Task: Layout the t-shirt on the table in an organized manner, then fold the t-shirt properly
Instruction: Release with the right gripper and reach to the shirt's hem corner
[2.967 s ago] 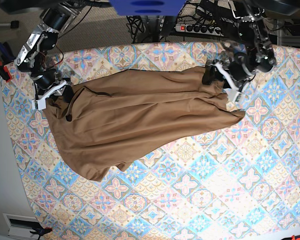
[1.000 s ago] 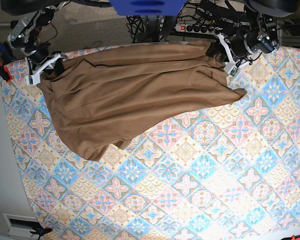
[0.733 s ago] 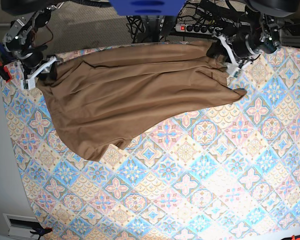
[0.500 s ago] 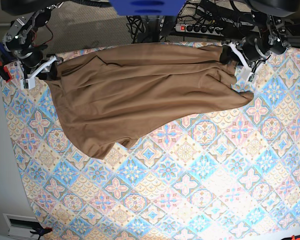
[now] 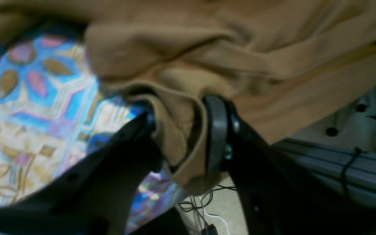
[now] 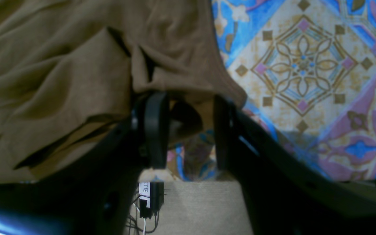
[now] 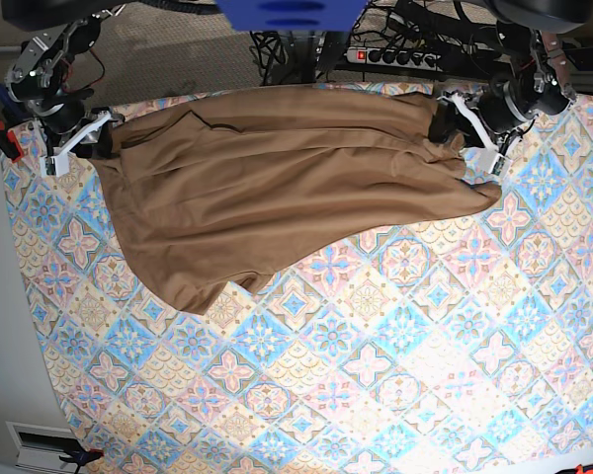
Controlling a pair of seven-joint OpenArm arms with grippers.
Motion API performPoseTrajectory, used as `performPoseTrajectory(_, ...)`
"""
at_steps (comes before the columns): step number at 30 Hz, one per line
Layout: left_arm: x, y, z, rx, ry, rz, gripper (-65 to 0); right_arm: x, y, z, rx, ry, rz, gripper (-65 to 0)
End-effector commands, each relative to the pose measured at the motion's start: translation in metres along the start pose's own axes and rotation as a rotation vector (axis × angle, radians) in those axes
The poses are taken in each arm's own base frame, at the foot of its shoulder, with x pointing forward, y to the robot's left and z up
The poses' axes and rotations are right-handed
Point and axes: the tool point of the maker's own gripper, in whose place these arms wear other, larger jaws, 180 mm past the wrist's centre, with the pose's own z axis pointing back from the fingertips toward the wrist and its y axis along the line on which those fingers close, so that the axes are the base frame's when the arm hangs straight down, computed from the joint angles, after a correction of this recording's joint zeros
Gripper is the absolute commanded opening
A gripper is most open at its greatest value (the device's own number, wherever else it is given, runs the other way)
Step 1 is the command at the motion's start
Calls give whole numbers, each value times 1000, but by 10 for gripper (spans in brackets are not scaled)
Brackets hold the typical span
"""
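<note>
The tan-brown t-shirt point(image 7: 277, 188) lies stretched sideways along the far part of the patterned table point(image 7: 376, 375), its lower left tail reaching toward the middle. At the shirt's right corner my left gripper point(image 7: 466, 133) is shut on a bunched fold; the left wrist view shows that cloth point(image 5: 207, 49) pressed between the black fingers point(image 5: 214, 130) of the gripper point(image 5: 182, 109). At the shirt's left corner, by the far table edge, is my right gripper point(image 7: 79, 146). In the right wrist view this gripper point(image 6: 188, 98) stands open, the shirt's hem point(image 6: 60, 65) draped over its tips, with table and floor visible through the gap.
Behind the table's far edge lie a power strip point(image 7: 395, 56) and tangled cables on beige carpet point(image 6: 191, 202). A red clamp point(image 7: 5, 138) sits at the left edge beside the right arm. A blue object point(image 7: 277, 12) hangs over the far edge.
Both grippers carried the shirt's corners up to the far edge and apart, stretching it wider. In the last second the left gripper drew its corner rightward; the right gripper's jaws closed partway.
</note>
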Motion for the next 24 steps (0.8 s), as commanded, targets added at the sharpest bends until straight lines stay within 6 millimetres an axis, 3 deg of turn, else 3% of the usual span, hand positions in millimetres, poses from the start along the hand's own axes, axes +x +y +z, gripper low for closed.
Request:
performPoseTrajectory(1,10,-1,5,-6,-38,-15,-457,13,-3,5,-6,-44,20,-429)
performPoseTrajectory(10,3,1,12,-6,-40,15,-457,14,-3,4,-5,-46,20,-429)
performPoseTrajectory(17,39,36,44,103,-315,187,-461,14,-3,4,-4,-45,20,-429)
performPoseTrajectory(24,49,36,38,91,-360,207,-461,36,-2,0,-1,-99,24,-429)
